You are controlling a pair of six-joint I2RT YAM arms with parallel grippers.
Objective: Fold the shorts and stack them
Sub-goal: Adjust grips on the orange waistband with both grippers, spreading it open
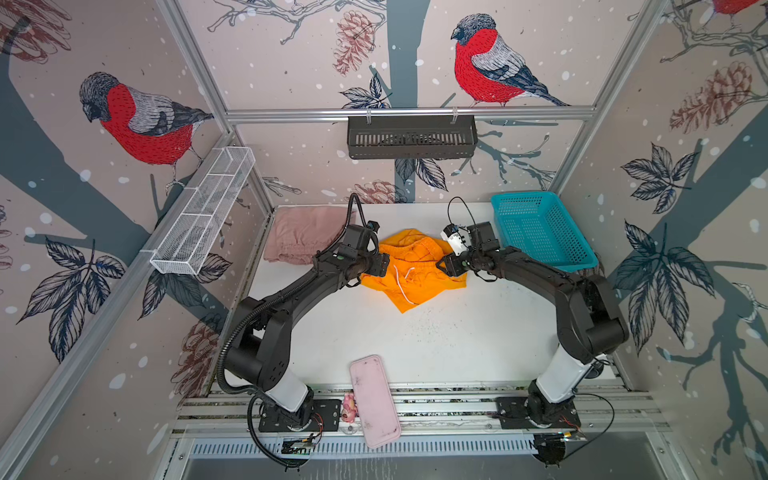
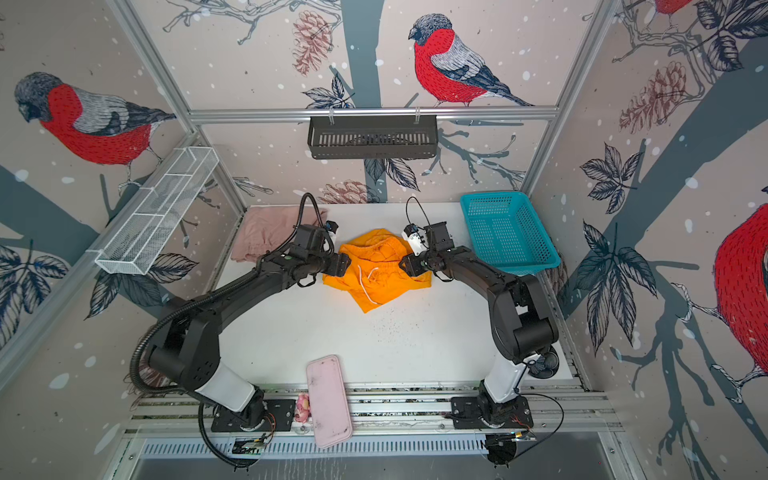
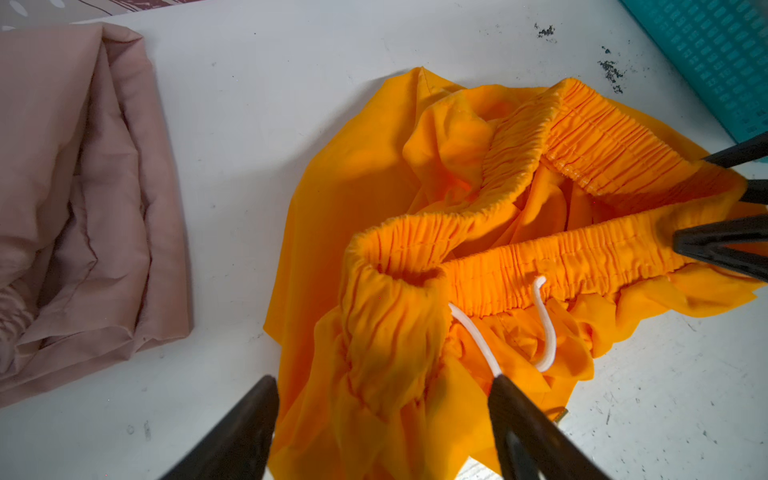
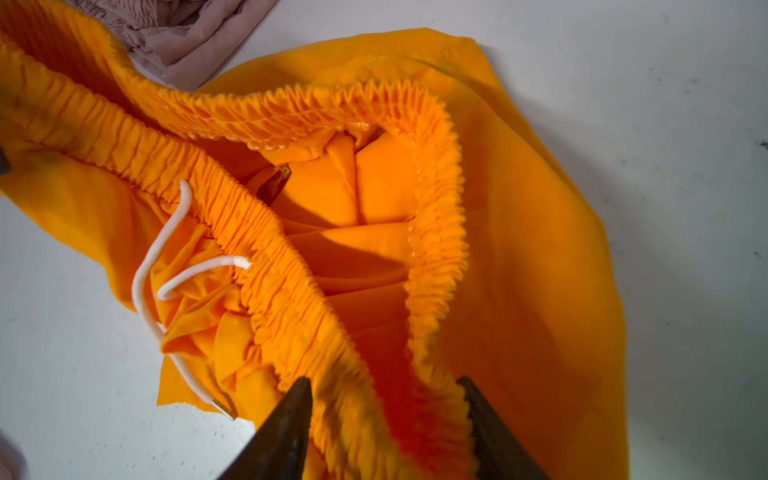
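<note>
A: The left gripper [image 3: 382,378] gapes over the orange shorts [image 1: 415,266] mid-table [image 1: 457,340]; the right gripper [image 4: 383,380] straddles the waistband [image 4: 266,232]. Gripping? Can't tell.
B: Pinch both waistband layers squarely, clear of the drawstring [image 4: 141,270].

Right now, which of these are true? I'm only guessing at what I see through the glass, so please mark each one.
1. The orange shorts lie crumpled on the table between the left gripper and the right gripper. True.
2. The pink shorts sit inside the teal basket. False: they lie on the table at its far left corner, and the basket is at the far right.
3. A white drawstring hangs from the orange waistband. True.
4. The orange shorts are stacked on the pink ones. False: in both top views they lie apart, with bare table between them.
5. The left gripper is clamped shut. False: its jaws stand wide apart around the orange cloth.
</note>
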